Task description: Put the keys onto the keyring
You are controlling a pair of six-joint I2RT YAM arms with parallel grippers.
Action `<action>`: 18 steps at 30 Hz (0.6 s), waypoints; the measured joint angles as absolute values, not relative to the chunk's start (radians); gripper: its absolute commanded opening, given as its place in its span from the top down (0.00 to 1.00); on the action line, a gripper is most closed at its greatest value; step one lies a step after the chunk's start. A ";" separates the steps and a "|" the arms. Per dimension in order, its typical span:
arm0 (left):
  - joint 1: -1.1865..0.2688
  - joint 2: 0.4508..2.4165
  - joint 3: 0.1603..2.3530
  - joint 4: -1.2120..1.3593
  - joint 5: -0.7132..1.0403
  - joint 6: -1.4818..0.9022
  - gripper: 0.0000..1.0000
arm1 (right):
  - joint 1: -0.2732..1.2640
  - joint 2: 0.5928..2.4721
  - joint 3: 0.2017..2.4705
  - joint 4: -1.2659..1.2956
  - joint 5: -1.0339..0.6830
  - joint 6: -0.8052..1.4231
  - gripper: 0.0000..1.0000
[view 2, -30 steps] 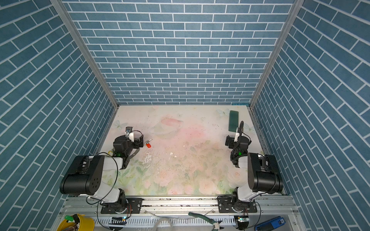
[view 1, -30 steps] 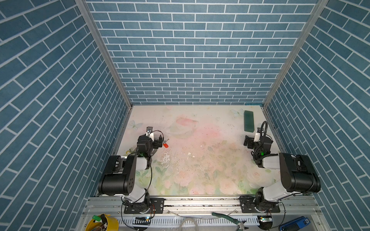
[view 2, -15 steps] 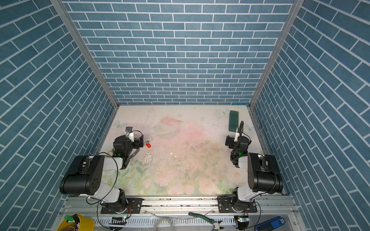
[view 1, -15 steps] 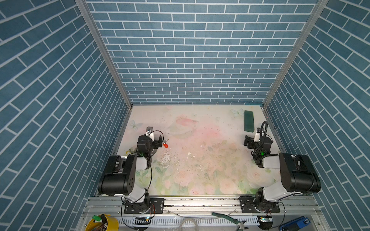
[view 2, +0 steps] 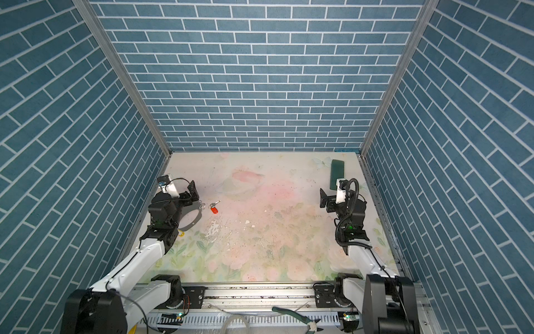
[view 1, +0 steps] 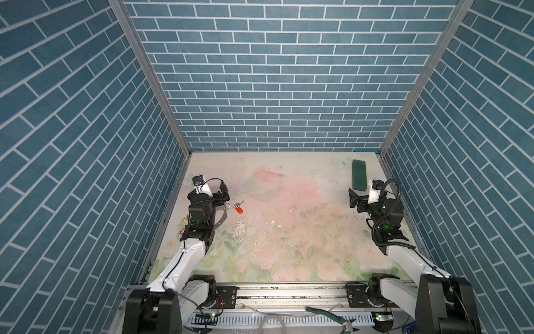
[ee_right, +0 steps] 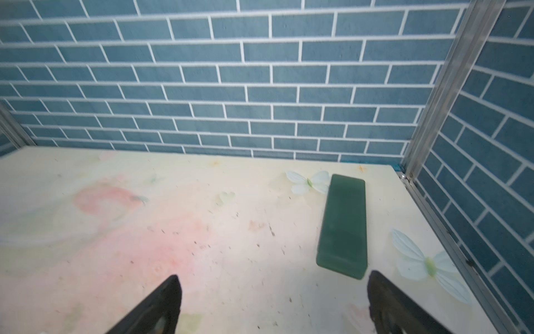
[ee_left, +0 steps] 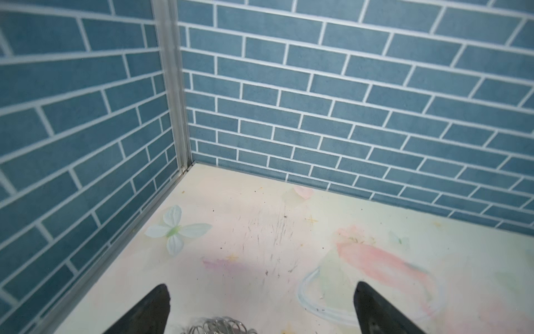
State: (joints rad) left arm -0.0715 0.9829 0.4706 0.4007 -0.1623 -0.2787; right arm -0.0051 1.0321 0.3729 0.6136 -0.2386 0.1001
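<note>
Shows left hand (ee_left: 260,292) released, empty, over keyring (view 2: 198,217), left arm (view 2: 161,214) hiding most of the grey band. Shows right hand (ee_right: 273,280) released too, empty, well apart from keyring, by green block (ee_right: 344,228). Puts red key (view 1: 238,210) loose on worktop (view 1: 289,237) just beside keyring, yellow key (view 2: 181,233) also beside it, half under left arm. Risks flicking a tiny key away on an off-centre pinch; risks shoving the unpinned keyring; risks missing a ring, band mostly unseen.

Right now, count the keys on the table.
3. One red key lies clear, right of the keyring; a yellow bit and an orange bit peek out beside the left arm. More may hide under that arm.
</note>
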 measured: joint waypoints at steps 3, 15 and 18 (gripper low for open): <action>-0.072 0.937 0.499 0.268 -0.172 -0.433 0.00 | -0.005 0.957 0.436 0.450 -0.175 0.244 0.01; -0.068 1.207 0.603 0.023 0.091 -0.651 0.00 | -0.025 0.942 0.510 0.090 -0.017 0.588 0.04; -0.106 1.351 0.713 -0.034 0.143 -0.629 0.00 | -0.024 1.005 0.510 0.083 -0.076 0.608 0.04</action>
